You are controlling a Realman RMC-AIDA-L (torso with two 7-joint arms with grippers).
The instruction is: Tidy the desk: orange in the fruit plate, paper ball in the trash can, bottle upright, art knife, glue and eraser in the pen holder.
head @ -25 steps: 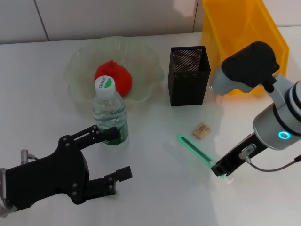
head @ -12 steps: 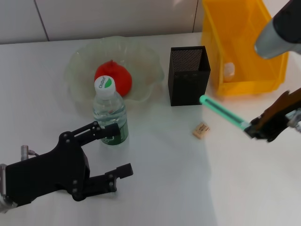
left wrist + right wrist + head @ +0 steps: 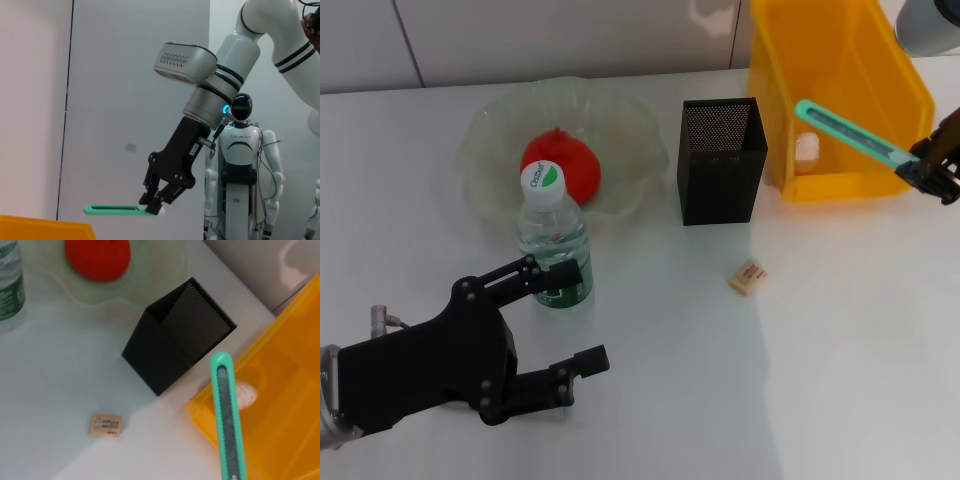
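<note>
**Head view: knife's in the air, pen holder is next**

Nearest the robot, the left gripper (image 3: 555,335) hangs well above the white surface (image 3: 740,400) with its black fingers (image 3: 582,362) spread apart and holding nothing, just in front of the clear plastic water bottle with the green label (image 3: 553,240), which is already upright. Out in the open lies the small tan eraser (image 3: 747,276). Behind the bottle, the orange-red fruit (image 3: 561,166) rests in the translucent scalloped fruit plate (image 3: 630,120). The black mesh pen holder (image 3: 721,172) stands beside the yellow plastic bin (image 3: 840,100).

Up right, the right gripper (image 3: 932,160) is clamped on one end of the long mint-green art knife (image 3: 850,132), held tilted over the bin, well above the holder. I'd guess it's light and stiff with a slick plastic body, so an end grip lets it swing; go easy and drop it tip-first into the holder.
</note>
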